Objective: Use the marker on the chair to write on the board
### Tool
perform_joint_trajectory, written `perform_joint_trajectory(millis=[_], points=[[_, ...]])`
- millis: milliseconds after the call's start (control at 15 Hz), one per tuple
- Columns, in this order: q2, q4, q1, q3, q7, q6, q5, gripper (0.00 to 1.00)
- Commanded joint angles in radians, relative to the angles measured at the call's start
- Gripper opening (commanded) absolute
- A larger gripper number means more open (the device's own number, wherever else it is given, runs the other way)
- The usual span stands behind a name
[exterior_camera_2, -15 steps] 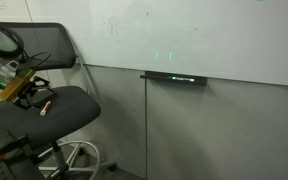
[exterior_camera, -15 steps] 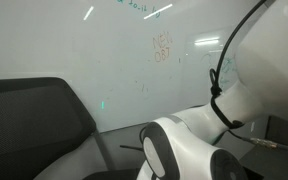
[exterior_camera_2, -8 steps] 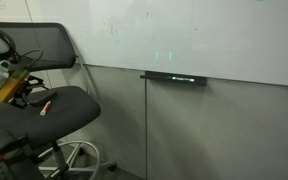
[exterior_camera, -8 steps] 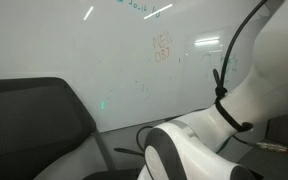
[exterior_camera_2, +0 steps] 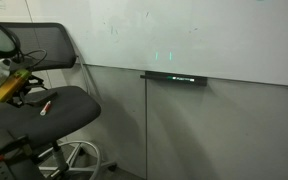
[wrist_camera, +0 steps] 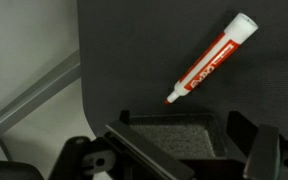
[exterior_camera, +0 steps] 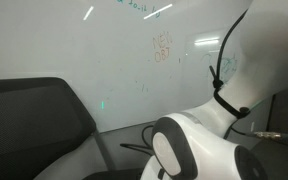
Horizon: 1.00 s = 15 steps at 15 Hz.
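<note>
Red-and-white marker [wrist_camera: 209,58] on the dark grey upholstered chair [wrist_camera: 134,60] could roll away if the wide-open, empty fingers [wrist_camera: 249,135] clip it.

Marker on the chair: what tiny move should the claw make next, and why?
Probably slide the open claw over the marker. In the wrist view the marker lies slanted on the chair, untouched, ahead of the jaws and a bit off-centre.

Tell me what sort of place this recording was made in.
Most likely an office or meeting room: a wall-wide whiteboard with faint scribbles, a dark office chair on a wheeled base, and a red-and-white marker lying on its seat.
</note>
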Motion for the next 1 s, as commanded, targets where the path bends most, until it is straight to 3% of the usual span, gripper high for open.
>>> perform_joint_trajectory(millis=[0,133,200,267,333,467,933], points=[[-0.234,-0.04,-0.193,0.101,0.088,-0.066,-0.244,1.0],[-0.309,-0.023,-0.343,0.188,0.155,-0.041,-0.408,1.0],[-0.34,-0.024,-0.412,0.221,-0.013,-0.008,-0.282,1.0],[-0.22,-0.006,-0.287,0.145,0.093,-0.027,-0.276,1.0],[-0.261,-0.008,-0.353,0.176,0.029,-0.019,-0.254,1.0],[-0.313,-0.015,-0.411,0.198,-0.019,-0.014,-0.252,1.0],[-0.327,-0.025,-0.413,0.217,-0.025,-0.015,-0.252,1.0]])
